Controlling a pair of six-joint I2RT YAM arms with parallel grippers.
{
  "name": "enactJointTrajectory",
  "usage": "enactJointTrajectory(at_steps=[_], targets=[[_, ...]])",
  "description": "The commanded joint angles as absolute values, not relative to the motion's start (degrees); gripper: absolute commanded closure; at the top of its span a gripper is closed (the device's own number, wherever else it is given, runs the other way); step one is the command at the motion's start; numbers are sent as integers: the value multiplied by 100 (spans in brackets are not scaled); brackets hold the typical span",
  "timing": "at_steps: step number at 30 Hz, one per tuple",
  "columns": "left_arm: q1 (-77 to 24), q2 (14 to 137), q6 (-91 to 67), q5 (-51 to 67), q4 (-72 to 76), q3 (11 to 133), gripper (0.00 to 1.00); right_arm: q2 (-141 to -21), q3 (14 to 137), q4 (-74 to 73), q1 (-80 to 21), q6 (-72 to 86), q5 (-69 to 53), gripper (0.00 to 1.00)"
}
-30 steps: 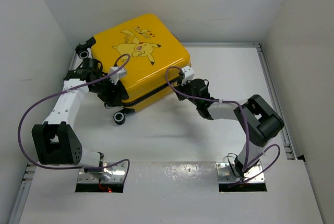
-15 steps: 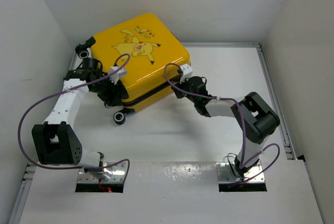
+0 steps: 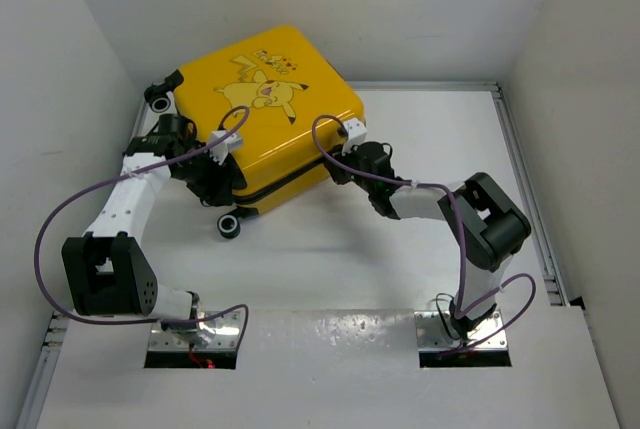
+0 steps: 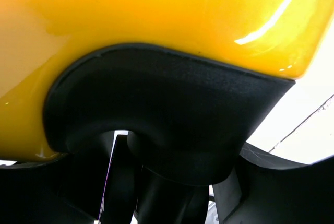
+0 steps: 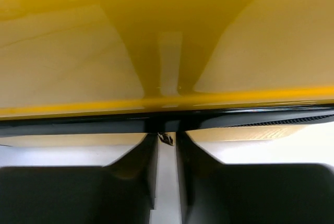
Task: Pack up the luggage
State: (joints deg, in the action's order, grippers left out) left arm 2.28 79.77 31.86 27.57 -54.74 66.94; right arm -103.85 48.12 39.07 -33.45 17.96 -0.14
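The luggage (image 3: 270, 119), a yellow hard-shell case with a Pikachu cartoon on its lid, lies flat and closed at the back left of the table. My left gripper (image 3: 218, 171) is at its near-left corner. In the left wrist view, the fingers (image 4: 117, 182) stand on either side of a black wheel (image 4: 172, 192) under the black wheel housing (image 4: 167, 98). My right gripper (image 3: 345, 154) is at the near-right edge, against the black zipper seam (image 5: 250, 119). Its jaws stand a narrow gap apart, with the small metal zipper pull (image 5: 166, 139) at the fingertips.
Another black wheel (image 3: 229, 225) juts out at the case's near corner and one more (image 3: 160, 97) at the far left. White walls close in on the left, back and right. A metal rail (image 3: 525, 189) runs along the table's right side.
The right arm has slid its gripper a little to the left along the luggage's near edge, and its elbow has followed. The left arm and the luggage have not moved.
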Motion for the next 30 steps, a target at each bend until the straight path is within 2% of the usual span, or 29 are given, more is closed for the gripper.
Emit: enactJointTrajectory(at_steps=[1, 9, 10, 11, 13, 19, 23, 26, 27, 29, 30], targets=[[369, 7928, 3199, 2514, -5229, 6653, 29, -10204, 5247, 4966, -3278, 1846, 185, 78], [369, 7928, 3199, 2514, -5177, 6653, 29, -10055, 5115, 5045, -3208, 1749, 26, 83], [369, 7928, 3199, 2514, -5177, 6653, 29, -10037, 5124, 5062, -3217, 1749, 18, 85], [369, 7928, 3199, 2514, -5177, 6653, 29, -10011, 5124, 5062, -3208, 1723, 18, 93], [369, 7928, 3199, 2514, -5177, 6653, 29, -10002, 5115, 5089, -3217, 1696, 26, 100], [369, 7928, 3147, 2444, -5177, 6653, 31, -9835, 4940, 5107, -3120, 1442, -325, 100], [422, 7989, 3146, 2260, -5177, 6653, 46, -9528, 4466, 4975, -3024, 970, -413, 100], [422, 8103, 3146, 1927, -5177, 6653, 66, -9335, 4342, 4457, -2980, 800, -413, 100], [422, 8104, 3146, 1803, -5177, 6653, 77, -9325, 4333, 4265, -2962, 748, -422, 100], [422, 8183, 3146, 1322, -5177, 6653, 89, -9334, 4254, 4228, -2874, 651, -413, 100], [422, 8331, 3216, 1144, -5177, 6653, 100, -9386, 4271, 4193, -2839, 607, -370, 100]])
